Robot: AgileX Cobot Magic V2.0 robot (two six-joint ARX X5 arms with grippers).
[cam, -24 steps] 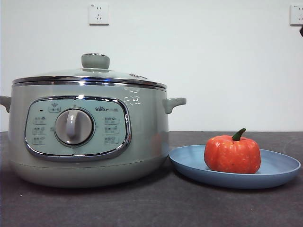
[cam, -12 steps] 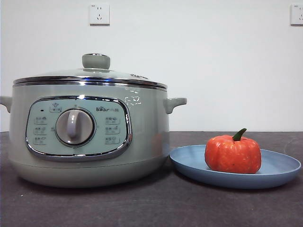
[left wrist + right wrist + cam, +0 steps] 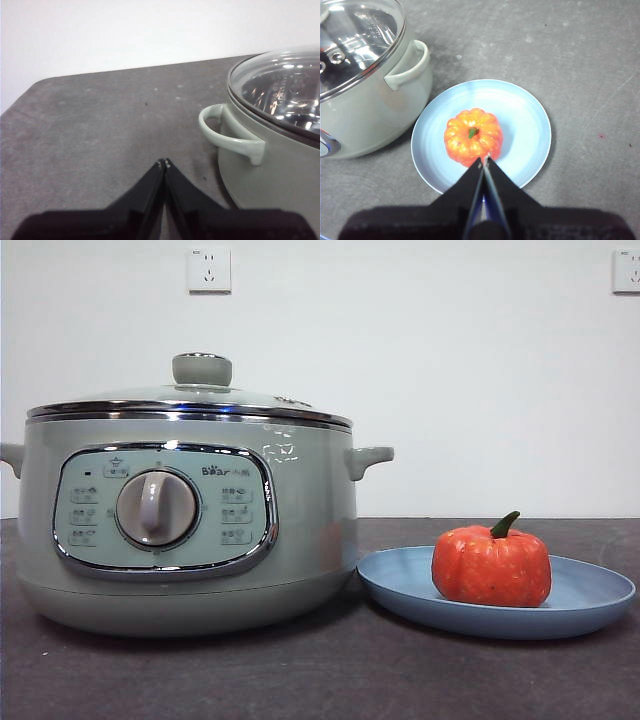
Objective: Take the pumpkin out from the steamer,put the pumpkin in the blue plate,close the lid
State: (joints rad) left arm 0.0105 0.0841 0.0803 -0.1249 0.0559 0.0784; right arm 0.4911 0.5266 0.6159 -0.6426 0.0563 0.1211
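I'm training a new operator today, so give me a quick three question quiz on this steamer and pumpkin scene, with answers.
1. True or false: the pumpkin sits on the blue plate.
2. Is the lid on or off the steamer?
3. The right gripper hangs above: A pumpkin, B steamer, C bare table.

Key: 1 true. 2 on. 3 A; its jaws are shut, like those of the left gripper.

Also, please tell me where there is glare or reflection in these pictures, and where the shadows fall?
Front view: bright glints on the lid rim and the steamer panel frame, soft shadow on the table under the blue plate. Left wrist view: ceiling lights reflect in the glass. Right wrist view: the glass also glares; the pumpkin is evenly lit, and the right gripper looks dark above the plate.
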